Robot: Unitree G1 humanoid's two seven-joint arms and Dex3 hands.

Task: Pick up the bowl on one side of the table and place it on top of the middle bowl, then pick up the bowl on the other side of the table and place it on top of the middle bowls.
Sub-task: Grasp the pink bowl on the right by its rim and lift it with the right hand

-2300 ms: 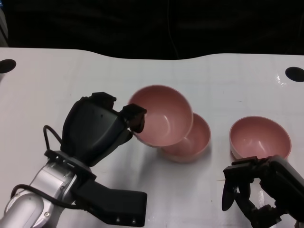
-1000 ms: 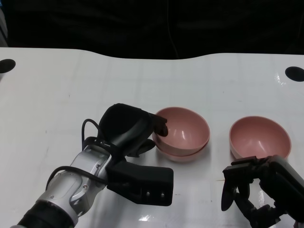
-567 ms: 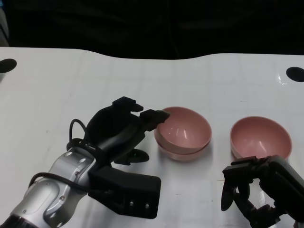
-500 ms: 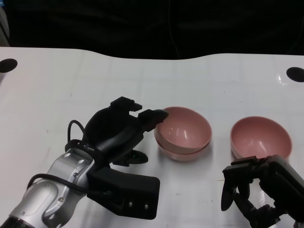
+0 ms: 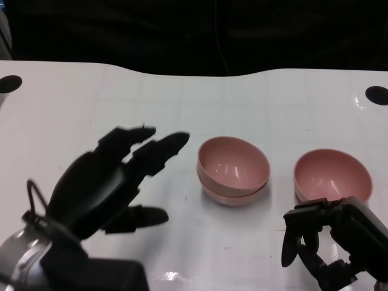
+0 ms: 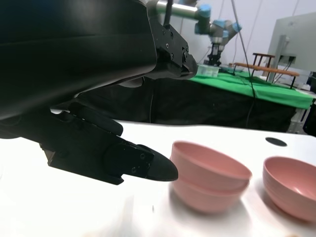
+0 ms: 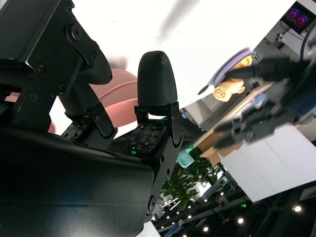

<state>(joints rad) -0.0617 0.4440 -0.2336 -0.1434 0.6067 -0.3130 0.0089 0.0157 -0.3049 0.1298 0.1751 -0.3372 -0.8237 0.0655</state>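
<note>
While the left hand (image 5: 103, 182) is hovering over the white table (image 5: 273, 109) with its fingers (image 5: 159, 149) spread and nothing in them, the stack of two pink bowls (image 5: 233, 170) is sitting at the table's middle, clear of any hand. Top bowl is nesting tilted inside the lower one, its rim well above the lower rim on the left side. Left fingertips are pointing at the stack from its left side, near but apart from it; the left wrist view is showing the same gap, with a black fingertip (image 6: 158, 168) just short of the stack (image 6: 210, 175).

Third pink bowl (image 5: 332, 176) is standing upright on the table to the right of the stack, well apart from it, also visible past the stack in the left wrist view (image 6: 291, 185).

Right hand (image 5: 330, 242) is sitting low, on the near side of the third bowl, right of the stack. Its fingers are curling downward with nothing visible between them; not touching that bowl as far as the head view is showing. Right wrist view is mostly filled by the hand's own black fingers (image 7: 155, 84), with a patch of pink bowl behind them.

Dark round holes (image 5: 376, 94) are showing at the table's far corners, either side of the stack.
</note>
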